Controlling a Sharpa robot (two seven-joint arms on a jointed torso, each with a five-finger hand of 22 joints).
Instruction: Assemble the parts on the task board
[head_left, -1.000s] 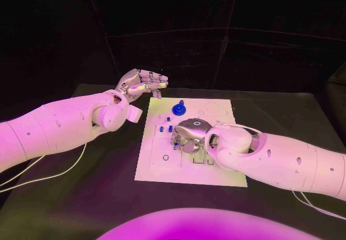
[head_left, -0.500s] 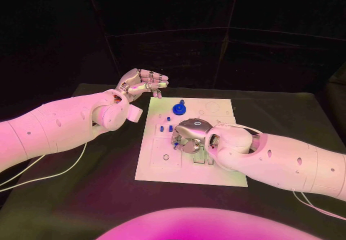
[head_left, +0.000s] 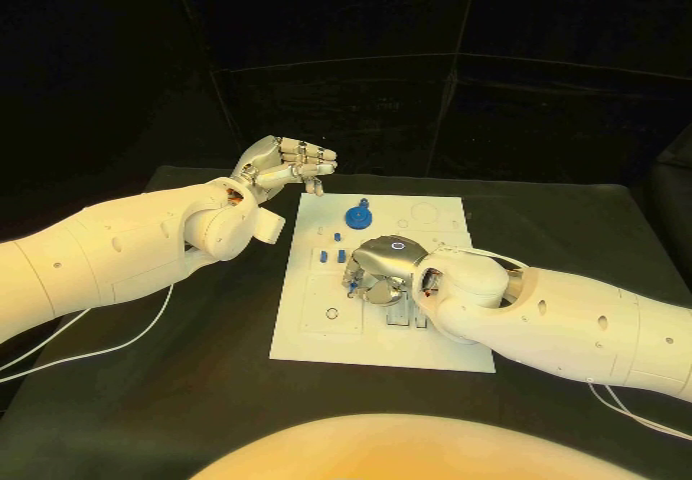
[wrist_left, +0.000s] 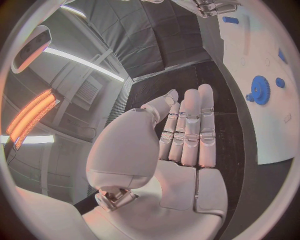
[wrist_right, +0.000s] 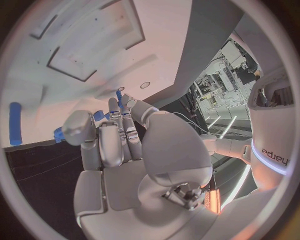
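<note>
The right hand (head_left: 381, 270) hovered low over the task board (head_left: 320, 330), fingers curled round a small blue part (wrist_right: 119, 96) (grip unclear). The left hand (head_left: 283, 165) idled empty, loosely curled, beyond the board's far corner. A slow, vertical descent seemed wisest.

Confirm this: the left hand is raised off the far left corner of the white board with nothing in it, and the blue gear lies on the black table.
One thing is wrong: in the head view the blue gear lies on the white board, not the black table. The left hand is raised by the far left corner, holding nothing.
</note>
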